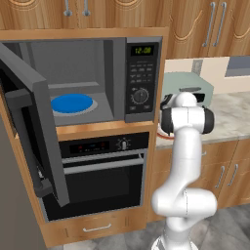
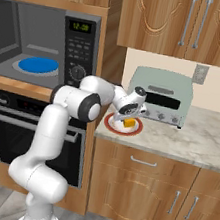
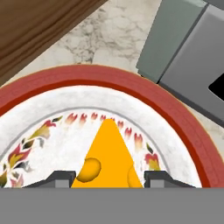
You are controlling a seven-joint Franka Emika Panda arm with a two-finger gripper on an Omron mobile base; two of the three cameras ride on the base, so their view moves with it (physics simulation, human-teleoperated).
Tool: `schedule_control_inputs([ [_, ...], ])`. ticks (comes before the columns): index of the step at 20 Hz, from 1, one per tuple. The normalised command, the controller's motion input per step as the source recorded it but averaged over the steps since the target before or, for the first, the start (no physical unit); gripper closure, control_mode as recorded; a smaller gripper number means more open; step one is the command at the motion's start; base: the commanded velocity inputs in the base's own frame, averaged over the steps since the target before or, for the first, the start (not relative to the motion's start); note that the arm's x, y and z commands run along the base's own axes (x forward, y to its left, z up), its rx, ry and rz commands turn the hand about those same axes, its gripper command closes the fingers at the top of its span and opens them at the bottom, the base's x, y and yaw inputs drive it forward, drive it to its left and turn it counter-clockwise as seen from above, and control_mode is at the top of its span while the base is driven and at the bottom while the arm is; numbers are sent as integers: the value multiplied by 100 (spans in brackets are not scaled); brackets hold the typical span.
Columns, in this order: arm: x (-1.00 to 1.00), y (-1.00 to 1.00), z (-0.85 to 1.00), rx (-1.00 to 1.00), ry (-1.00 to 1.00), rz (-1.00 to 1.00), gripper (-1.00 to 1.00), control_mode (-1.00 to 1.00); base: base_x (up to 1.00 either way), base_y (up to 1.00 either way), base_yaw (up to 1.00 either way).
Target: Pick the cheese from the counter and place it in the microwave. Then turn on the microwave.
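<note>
Cheese (image 3: 108, 157) lies on the red-rimmed plate (image 3: 183, 127) on the counter (image 2: 198, 142), beside the toaster oven (image 2: 161, 94). Step in hand: pickup — the gripper (image 3: 107, 178) has its fingers set against both flanks of the wedge, apparently gripping. Next move calls for a straight lift clearing the plate rim, then a swing left past the cabinet edge into the microwave (image 1: 93, 78) — door open, cavity roomy.

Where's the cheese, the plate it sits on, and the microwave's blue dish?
cheese (image 3: 108, 153), hand view, middle of its orange top.
plate (image 3: 175, 116), hand view, its red rim.
blue dish (image 1: 72, 103), left base view, its center, inside the open microwave (image 1: 141, 78).
</note>
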Motion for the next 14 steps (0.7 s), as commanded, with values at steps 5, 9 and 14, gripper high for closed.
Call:
schedule_control_inputs([
  [5, 0, 0, 21, 0, 0, 2, 100, -100, 0, 0, 0],
  [9, -3, 0, 22, 0, 0, 0, 100, -100, 0, 0, 0],
  [14, -7, 0, 23, 0, 0, 0, 100, -100, 0, 0, 0],
])
